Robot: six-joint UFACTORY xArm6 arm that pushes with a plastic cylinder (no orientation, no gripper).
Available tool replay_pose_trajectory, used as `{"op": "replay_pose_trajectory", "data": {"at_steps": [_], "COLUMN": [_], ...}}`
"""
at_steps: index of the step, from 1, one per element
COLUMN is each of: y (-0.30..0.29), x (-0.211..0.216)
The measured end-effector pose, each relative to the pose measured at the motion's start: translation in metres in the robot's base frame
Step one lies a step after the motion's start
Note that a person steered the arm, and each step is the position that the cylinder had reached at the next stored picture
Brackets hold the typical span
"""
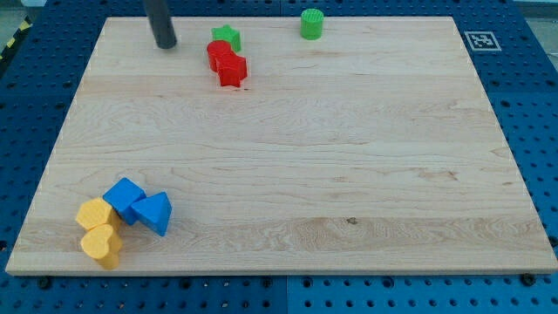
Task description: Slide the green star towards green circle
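So at this moment my tip (165,44) was sitting on the wooden board (288,166) near the view's top left, a little way to the left of the green star (227,37) and not touching it. No pincer on this rig, just the straight dark rod, so there was nothing to open or close.

The green star was up by the board's top edge, with two red blocks jammed against its lower side. The red one nearer it (218,53) looked roundish, though I couldn't make out the shape for sure, and the red star (233,71) was right below that, touching it. The three made a tight little cluster running down and slightly right.

The green circle (311,23), really a short cylinder, stood on its own at the top edge, to the right of the green star with a clear stretch of bare wood between them.

Way down in the bottom left corner there was a second bunch: a blue cube (125,200) and a blue triangle (154,213) side by side, with two yellow blocks, one (93,214) above the other (102,246), pressed up on their left. The yellow shapes were too hard to tell.

A small black and white marker tag (480,40) sat just off the board's top right corner.
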State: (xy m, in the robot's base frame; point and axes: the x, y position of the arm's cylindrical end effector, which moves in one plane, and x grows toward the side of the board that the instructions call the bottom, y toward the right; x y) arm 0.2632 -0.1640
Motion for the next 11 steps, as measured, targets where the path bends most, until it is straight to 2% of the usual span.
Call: {"op": "replay_pose_trajectory", "data": {"at_steps": [2,3,5,8,11], "y": [0.101,0.118,0.118,0.163,0.163], "x": [0.007,0.016,0.025,0.025,0.005]}}
